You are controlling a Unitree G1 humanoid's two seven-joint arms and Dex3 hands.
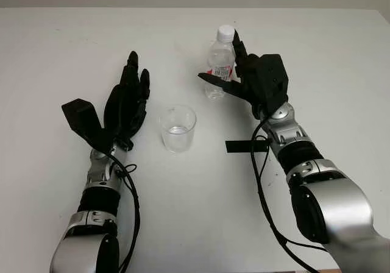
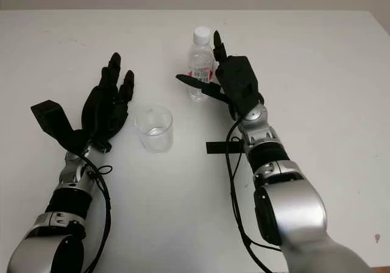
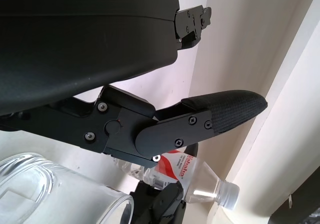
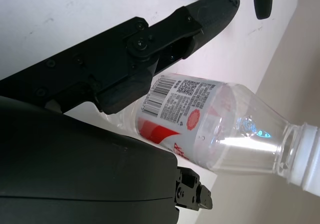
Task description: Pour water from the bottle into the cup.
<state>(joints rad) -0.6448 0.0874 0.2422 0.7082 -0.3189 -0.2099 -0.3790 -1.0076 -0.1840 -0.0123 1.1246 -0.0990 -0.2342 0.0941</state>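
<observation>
The small clear plastic water bottle [image 1: 219, 66] with a white cap and red label stands upright on the white table [image 1: 61, 47] beyond the clear plastic cup [image 1: 178, 128], looking light, thin-walled and easily squeezed, so the right hand [image 1: 253, 78], fingers unclenched around its labelled middle and not yet gripping, should probably close there gently, while the left hand [image 1: 127, 102] hangs open beside the cup.

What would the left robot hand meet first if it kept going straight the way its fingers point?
Probably nothing: the left robot hand, open, points away across the bare table. The cup sits off to its side, the bottle farther over by the right robot hand.
</observation>
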